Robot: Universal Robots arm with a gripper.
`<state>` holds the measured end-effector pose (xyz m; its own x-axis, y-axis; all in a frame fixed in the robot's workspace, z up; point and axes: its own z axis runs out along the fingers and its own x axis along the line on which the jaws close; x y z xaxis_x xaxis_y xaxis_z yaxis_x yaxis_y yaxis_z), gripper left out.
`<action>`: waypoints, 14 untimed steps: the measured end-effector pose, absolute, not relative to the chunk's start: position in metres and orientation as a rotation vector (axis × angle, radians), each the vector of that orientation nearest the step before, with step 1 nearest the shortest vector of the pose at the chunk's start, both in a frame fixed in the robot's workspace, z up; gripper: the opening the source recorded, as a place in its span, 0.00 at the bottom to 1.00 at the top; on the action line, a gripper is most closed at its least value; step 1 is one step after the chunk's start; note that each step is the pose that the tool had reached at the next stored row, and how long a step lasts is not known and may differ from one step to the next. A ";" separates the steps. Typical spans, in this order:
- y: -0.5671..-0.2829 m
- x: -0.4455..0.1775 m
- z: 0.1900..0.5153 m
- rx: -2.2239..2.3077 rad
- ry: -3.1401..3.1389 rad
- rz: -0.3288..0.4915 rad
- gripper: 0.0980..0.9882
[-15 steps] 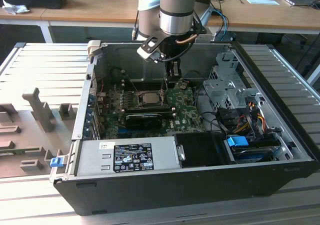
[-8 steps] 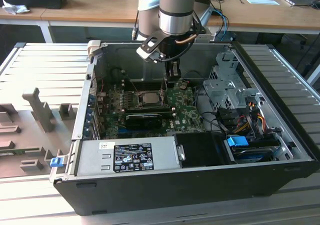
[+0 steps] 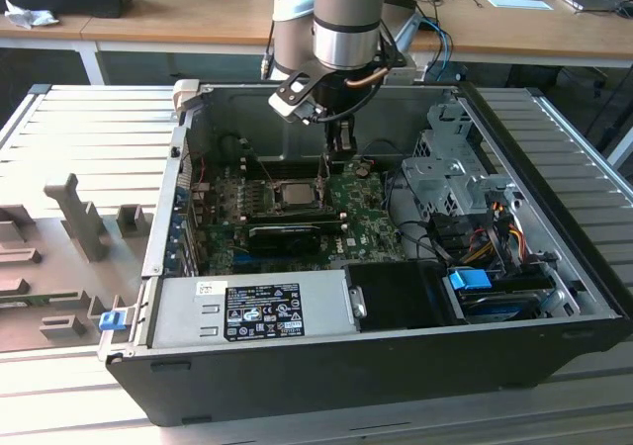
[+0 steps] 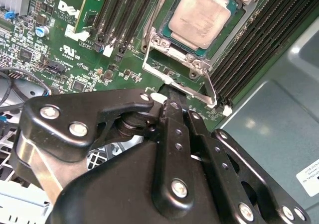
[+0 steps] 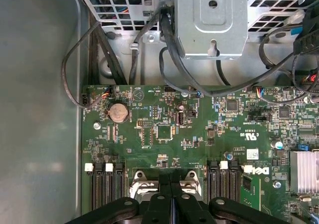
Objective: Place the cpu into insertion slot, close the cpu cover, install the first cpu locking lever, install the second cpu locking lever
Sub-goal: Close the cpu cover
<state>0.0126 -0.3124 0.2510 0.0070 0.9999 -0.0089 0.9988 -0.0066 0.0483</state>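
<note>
The exterior view shows the whole open computer case (image 3: 376, 386) from outside, with the arm (image 3: 346, 20) reaching down into it and a grey power box (image 3: 252, 307) at the front. The gripper (image 3: 341, 156) hangs just beside the cpu (image 3: 294, 192), which lies flat in the insertion slot (image 3: 318, 197) on the green board (image 3: 371, 227). The second wrist view looks much closer. There the cpu (image 4: 199, 15) shows its dull silver top, and the cpu cover (image 4: 167, 42) stands open at its side nearest the gripper. The thin metal rim of the open cover runs along the near edge of the slot, and long black memory slots (image 4: 124, 15) sit next to it. The first wrist view looks the other way, across the board (image 5: 159, 134) to a round battery (image 5: 118, 112), black cables (image 5: 172, 59) and a metal cage (image 5: 214, 20). In both wrist views the gripper (image 4: 172, 95) (image 5: 170, 179) has its two fingers pressed tight together, and nothing can be seen between them. Its tip is right at the rim of the open cover, but it is hard to tell if it touches.
</note>
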 end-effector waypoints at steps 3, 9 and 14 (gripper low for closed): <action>-0.312 0.011 0.251 2.200 2.185 0.043 0.01; -0.312 0.008 0.251 2.200 2.185 0.043 0.01; -0.312 0.003 0.251 2.200 2.185 0.043 0.01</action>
<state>0.0029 -0.3124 0.2509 0.0070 0.9999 -0.0089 0.9988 -0.0065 0.0483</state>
